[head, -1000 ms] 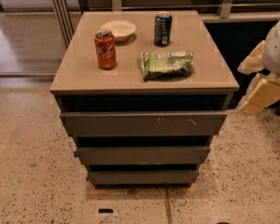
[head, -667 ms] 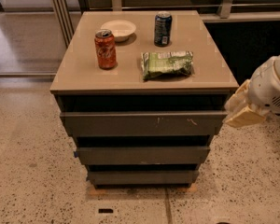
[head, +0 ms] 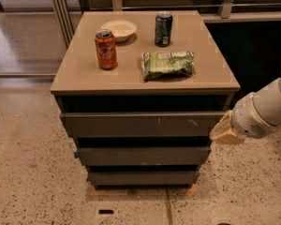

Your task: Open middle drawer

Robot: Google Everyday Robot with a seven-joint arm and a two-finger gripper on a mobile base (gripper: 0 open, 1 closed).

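Grey-brown and plain, your middle drawer (head: 143, 155) sits closed under the desk's (head: 79, 71) front edge, between the scratched top front (head: 131, 124) and the narrow bottom front (head: 143, 177). Your gripper (head: 223, 131) hangs below the desk's front right corner, by the top front's right end; it is shut.

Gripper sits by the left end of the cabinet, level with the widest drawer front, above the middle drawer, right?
No. The camera view shows the gripper by the right end of the cabinet, not the left. It is level with the widest drawer front, above the middle drawer.
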